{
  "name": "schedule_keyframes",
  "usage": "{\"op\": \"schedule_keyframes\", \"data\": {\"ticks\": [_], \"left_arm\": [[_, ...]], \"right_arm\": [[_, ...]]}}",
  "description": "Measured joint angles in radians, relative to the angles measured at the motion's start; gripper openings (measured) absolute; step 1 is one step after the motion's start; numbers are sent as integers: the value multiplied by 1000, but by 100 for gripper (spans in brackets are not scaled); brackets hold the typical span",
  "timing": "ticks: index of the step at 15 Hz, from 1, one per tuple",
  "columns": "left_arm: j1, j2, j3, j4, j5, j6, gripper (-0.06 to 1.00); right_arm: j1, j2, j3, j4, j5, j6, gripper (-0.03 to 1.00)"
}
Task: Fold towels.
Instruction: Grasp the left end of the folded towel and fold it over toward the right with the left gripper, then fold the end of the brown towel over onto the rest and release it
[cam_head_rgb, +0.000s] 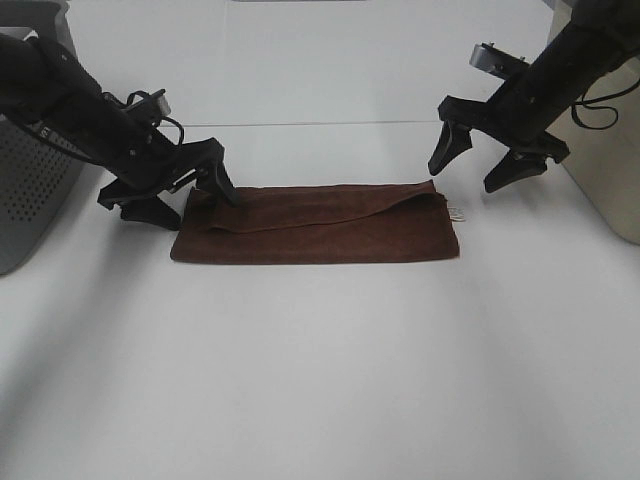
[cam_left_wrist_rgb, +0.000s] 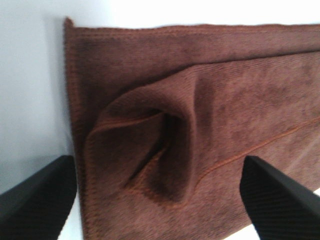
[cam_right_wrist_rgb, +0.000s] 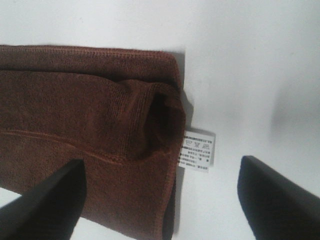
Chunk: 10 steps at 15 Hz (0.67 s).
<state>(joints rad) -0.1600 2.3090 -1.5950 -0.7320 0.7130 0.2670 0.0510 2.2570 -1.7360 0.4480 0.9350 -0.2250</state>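
Observation:
A dark brown towel (cam_head_rgb: 315, 225) lies folded lengthwise on the white table, its upper layer rumpled at both ends. My left gripper (cam_head_rgb: 185, 198) is open over the towel's left end, holding nothing; in the left wrist view the towel (cam_left_wrist_rgb: 190, 120) shows a raised pucker between the open fingers (cam_left_wrist_rgb: 37, 200). My right gripper (cam_head_rgb: 482, 165) is open, just above and beyond the towel's right end. The right wrist view shows the towel's end (cam_right_wrist_rgb: 95, 135) with a curled fold and a white care label (cam_right_wrist_rgb: 197, 150) sticking out.
A grey perforated bin (cam_head_rgb: 30, 190) stands at the left edge behind my left arm. A beige box (cam_head_rgb: 610, 150) stands at the right edge behind my right arm. The white table (cam_head_rgb: 320, 380) stretches out in front of the towel.

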Motion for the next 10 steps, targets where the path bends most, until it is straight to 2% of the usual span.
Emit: {"op": "schedule_keyframes", "data": {"ticks": [1, 3, 4, 5, 6, 7, 8, 9, 10], "left_arm": [[0, 9, -1, -31, -1, 3, 78], [0, 21, -1, -66, -1, 1, 61], [0, 28, -1, -65, 0, -9, 46], [0, 33, -1, -52, 0, -16, 25], [0, 34, -1, -33, 1, -17, 9], [0, 34, -1, -15, 1, -18, 5], [0, 29, -1, 6, 2, -23, 5], [0, 17, -1, 55, 10, -39, 5], [0, -8, -1, 141, 21, -83, 5]], "right_arm": [[0, 0, 0, 0, 0, 0, 78], [0, 0, 0, 0, 0, 0, 78], [0, 0, 0, 0, 0, 0, 78], [0, 0, 0, 0, 0, 0, 78], [0, 0, 0, 0, 0, 0, 78], [0, 0, 0, 0, 0, 0, 78], [0, 0, 0, 0, 0, 0, 78], [0, 0, 0, 0, 0, 0, 78], [0, 0, 0, 0, 0, 0, 78]]}}
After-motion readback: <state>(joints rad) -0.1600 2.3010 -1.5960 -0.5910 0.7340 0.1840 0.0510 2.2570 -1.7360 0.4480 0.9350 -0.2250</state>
